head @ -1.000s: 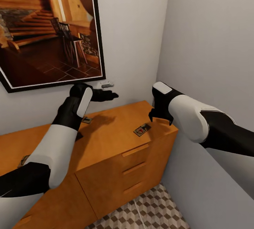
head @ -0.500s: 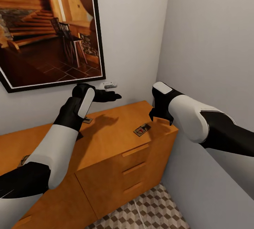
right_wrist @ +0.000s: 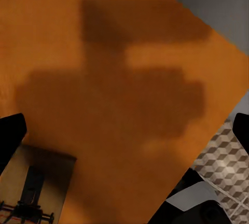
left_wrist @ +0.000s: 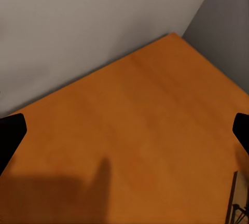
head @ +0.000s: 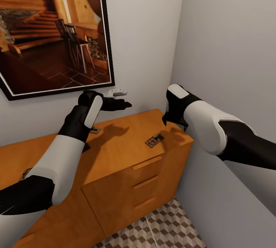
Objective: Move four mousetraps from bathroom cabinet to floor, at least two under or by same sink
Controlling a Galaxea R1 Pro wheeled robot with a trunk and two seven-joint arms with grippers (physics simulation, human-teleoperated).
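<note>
The orange-brown cabinet [head: 126, 152] stands in the corner with drawer fronts below. One mousetrap [head: 154, 140] lies on its top near the right end. A second mousetrap [head: 94, 129] peeks out behind my left forearm, and a third mousetrap [head: 26, 172] lies at the far left, partly hidden by that arm. My right gripper [head: 174, 124] hangs open above the cabinet's right end, just right of the first mousetrap [right_wrist: 36, 193]. My left gripper [head: 124, 105] is open over the cabinet top near the back wall, empty, with a mousetrap [left_wrist: 236, 203] at the frame's edge.
A large framed picture [head: 53, 30] hangs on the back wall. A grey side wall [head: 230, 49] closes the right. Cube-patterned bathroom floor [head: 165, 225] shows in front of the cabinet.
My right gripper has lifted slightly above the cabinet's right end. The left gripper edged a little to the right, then held still.
</note>
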